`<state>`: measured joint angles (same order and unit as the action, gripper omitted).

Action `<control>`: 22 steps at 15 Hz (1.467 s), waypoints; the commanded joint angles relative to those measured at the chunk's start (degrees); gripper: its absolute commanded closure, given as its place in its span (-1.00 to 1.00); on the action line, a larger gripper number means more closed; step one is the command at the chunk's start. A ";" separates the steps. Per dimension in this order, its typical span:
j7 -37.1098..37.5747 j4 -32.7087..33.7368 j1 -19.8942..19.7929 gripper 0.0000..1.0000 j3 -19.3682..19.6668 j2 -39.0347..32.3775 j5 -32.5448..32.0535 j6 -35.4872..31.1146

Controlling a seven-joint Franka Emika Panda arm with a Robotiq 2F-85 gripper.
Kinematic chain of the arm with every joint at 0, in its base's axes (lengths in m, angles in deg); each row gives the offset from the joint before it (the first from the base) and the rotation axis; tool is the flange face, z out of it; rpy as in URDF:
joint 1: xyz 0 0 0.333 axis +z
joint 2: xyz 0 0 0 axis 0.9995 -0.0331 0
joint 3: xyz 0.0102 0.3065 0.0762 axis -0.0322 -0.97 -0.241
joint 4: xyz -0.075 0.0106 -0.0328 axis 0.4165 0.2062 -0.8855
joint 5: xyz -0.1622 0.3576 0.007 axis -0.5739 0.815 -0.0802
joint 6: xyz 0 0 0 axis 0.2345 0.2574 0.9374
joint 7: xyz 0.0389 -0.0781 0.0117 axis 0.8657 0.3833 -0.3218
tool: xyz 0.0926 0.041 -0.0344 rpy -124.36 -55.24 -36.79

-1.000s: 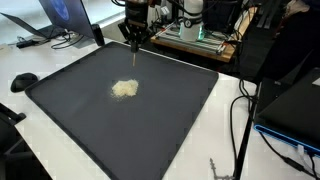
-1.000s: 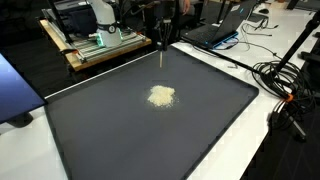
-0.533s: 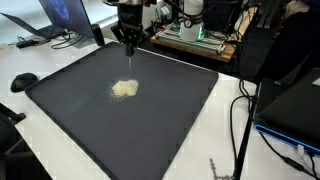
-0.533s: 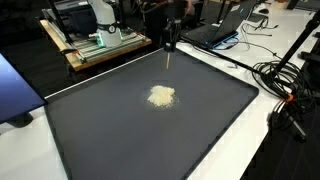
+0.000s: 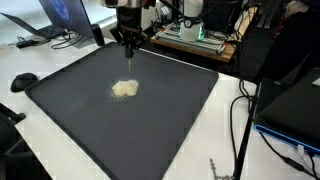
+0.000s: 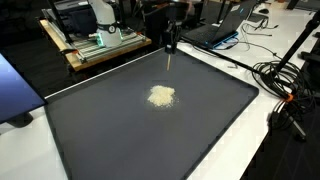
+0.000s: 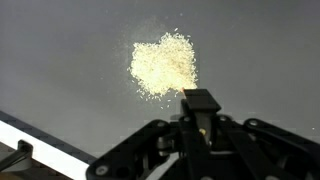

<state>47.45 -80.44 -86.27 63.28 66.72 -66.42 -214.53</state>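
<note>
A small pile of pale grains (image 5: 125, 89) lies near the middle of a dark mat (image 5: 180, 110); it also shows in the other exterior view (image 6: 161, 96) and in the wrist view (image 7: 163, 65). My gripper (image 5: 128, 42) (image 6: 172, 40) hangs above the far part of the mat, behind the pile. It is shut on a thin pale stick (image 5: 131, 62) (image 6: 169, 60) that points down, its tip well above the mat. In the wrist view the gripper (image 7: 200, 112) is closed round the stick, with the pile just beyond it.
The mat (image 6: 200, 130) lies on a white table (image 5: 60, 55). A wooden board with equipment (image 6: 100, 42) and laptops (image 5: 60, 15) stand behind it. A black mouse (image 5: 22, 80) lies beside the mat. Cables (image 6: 285, 90) trail along one side.
The gripper with the stick has shifted a little sideways along the mat's far edge between one second and half a second ago, then held still. The pile has not changed.
</note>
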 commanded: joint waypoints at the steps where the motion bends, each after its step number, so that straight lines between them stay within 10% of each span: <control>1: 0.35 0.16 0.73 0.94 0.38 -0.49 -0.78 -1.43; 22: 0.92 3.74 1.12 0.94 3.86 -11.60 -4.32 -9.01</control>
<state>47.68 -78.50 -85.94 65.88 57.17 -69.14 -222.44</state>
